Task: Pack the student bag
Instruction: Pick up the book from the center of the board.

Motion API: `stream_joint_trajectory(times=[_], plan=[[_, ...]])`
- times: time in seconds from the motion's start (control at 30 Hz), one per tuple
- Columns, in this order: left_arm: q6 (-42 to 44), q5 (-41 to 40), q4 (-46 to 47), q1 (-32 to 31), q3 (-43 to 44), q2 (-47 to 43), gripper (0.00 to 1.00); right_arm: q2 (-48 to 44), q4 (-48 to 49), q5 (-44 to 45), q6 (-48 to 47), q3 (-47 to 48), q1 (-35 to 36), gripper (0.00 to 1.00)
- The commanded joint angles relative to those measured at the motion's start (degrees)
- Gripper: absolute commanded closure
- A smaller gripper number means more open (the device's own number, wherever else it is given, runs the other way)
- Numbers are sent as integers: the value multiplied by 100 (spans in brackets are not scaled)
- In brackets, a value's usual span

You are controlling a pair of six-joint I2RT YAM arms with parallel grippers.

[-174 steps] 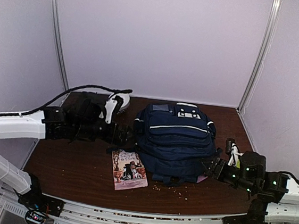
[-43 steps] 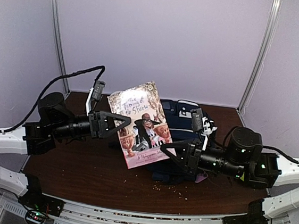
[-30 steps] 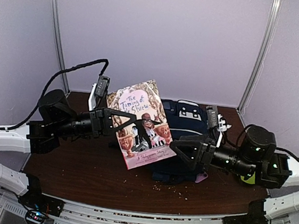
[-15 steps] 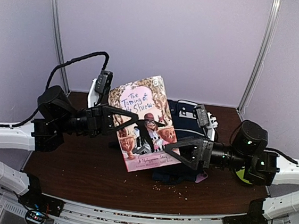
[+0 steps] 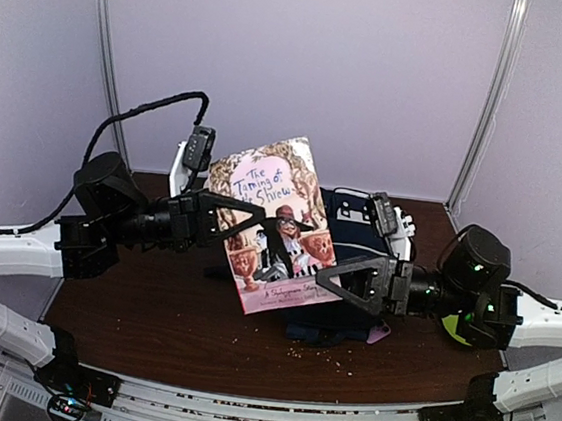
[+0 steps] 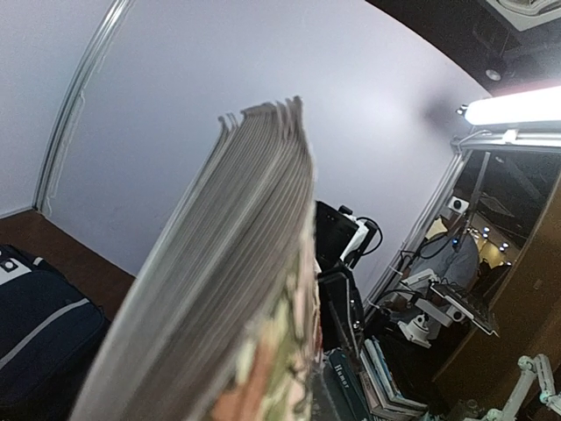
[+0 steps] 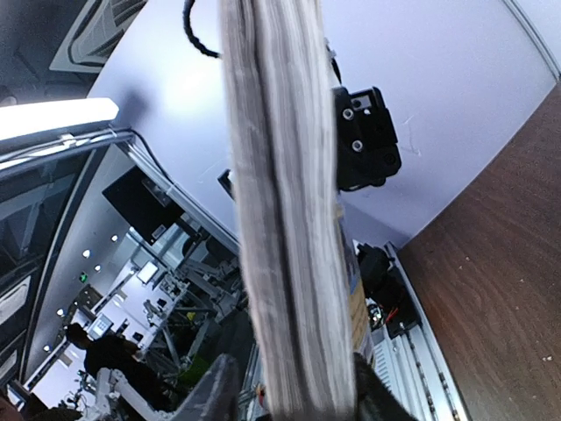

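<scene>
Your left arm (image 5: 16, 248) reaches out level from the left side, wrist raised well off the table (image 5: 149, 317). The left gripper (image 5: 258, 215) is closed on the left edge of the book (image 5: 274, 225), with one triangular finger lying across the front cover. From the left wrist camera you see only the book's page edges (image 6: 237, 289) rising up the middle of the view. The fingers themselves do not show there, so the width of the gap is simply the thickness of the book.

The book is held in the air between your two arms. It is upright and tilted, its illustrated cover facing the near edge of the table.

The student bag (image 5: 351, 233) lies on the table directly behind and below the book, mostly hidden by it. Its white buckle patches peek out past the book's right edge. The left wrist camera catches a navy corner of it (image 6: 39, 333) low on the left.

The right gripper (image 5: 325, 273) is closing on the book's lower right corner. In the right wrist view its blurred fingers (image 7: 213, 393) sit on either side of the page block (image 7: 285, 219), not yet pressed against it. Your right arm (image 5: 551, 324) comes in level from the right, at about the same height as the left.
</scene>
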Motion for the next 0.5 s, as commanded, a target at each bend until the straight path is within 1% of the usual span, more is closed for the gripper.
stream_joint_trajectory(times=[0.0, 0.03, 0.07, 0.13, 0.2, 0.23, 0.27, 0.3, 0.33, 0.37, 0.4, 0.43, 0.47], plan=[[290, -496, -150, 30, 173, -181, 100, -183, 9, 6, 7, -77, -6, 72], [300, -558, -172, 40, 147, -219, 100, -233, -111, 88, -23, -97, -2, 78], [300, -616, -186, 53, 114, -278, 100, -282, -257, 186, -95, -108, -2, 82], [303, -739, -211, 59, 60, -351, 100, -387, -608, 417, -213, -94, -6, 87], [301, -848, -223, 59, 22, -396, 100, -426, -851, 619, -264, -108, 1, 94], [292, -890, -219, 63, 10, -405, 100, -429, -921, 698, -266, -103, -2, 98], [270, -926, -200, 60, -5, -402, 100, -418, -940, 770, -253, -117, 1, 100], [239, -947, -160, 59, -17, -406, 100, -398, -937, 813, -242, -120, -1, 100], [209, -961, -116, 59, -27, -382, 100, -377, -929, 847, -232, -116, 5, 97], [165, -956, -38, 59, -36, -355, 100, -356, -913, 890, -231, -105, 9, 88], [104, -954, 21, 59, -37, -329, 100, -329, -909, 926, -232, -97, 13, 83], [62, -954, 75, 59, -37, -294, 100, -298, -902, 960, -232, -74, 20, 81], [33, -954, 117, 59, -37, -268, 100, -268, -910, 973, -230, -46, 27, 81]])
